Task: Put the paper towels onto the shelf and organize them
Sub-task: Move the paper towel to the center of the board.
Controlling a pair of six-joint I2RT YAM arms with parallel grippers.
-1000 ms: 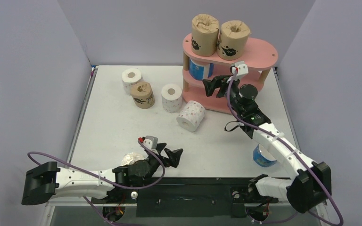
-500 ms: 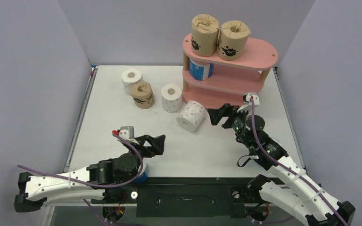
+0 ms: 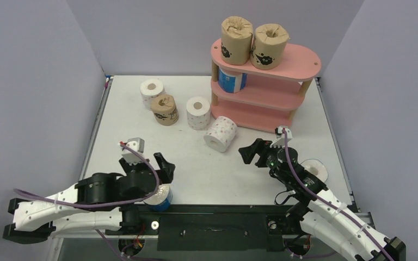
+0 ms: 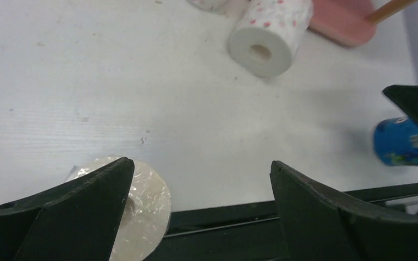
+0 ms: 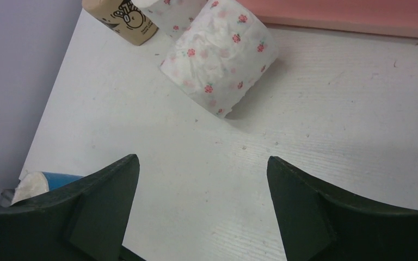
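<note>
The pink shelf (image 3: 299, 60) stands at the back right, with two brown paper towels (image 3: 236, 33) (image 3: 270, 43) on its top board and a blue one (image 3: 232, 81) on the middle board. On the table stand a white roll (image 3: 152, 89), a brown roll (image 3: 165, 110) and a dotted roll (image 3: 198, 112); another dotted roll (image 3: 221, 133) (image 5: 220, 60) lies on its side. My left gripper (image 3: 162, 165) (image 4: 201, 174) is open and empty, just above a blue roll (image 3: 159, 199) (image 4: 144, 209) at the near edge. My right gripper (image 3: 253, 151) (image 5: 202, 163) is open and empty, near the lying dotted roll.
A further blue roll (image 3: 315, 171) (image 4: 400, 142) stands upright beside my right arm at the near right. The table's black front rail (image 3: 212, 220) runs below both grippers. Grey walls enclose the left, back and right sides.
My right gripper has pulled back from the shelf's middle board toward the near edge, empty. My left arm has swung left, uncovering the blue roll at the near edge.
</note>
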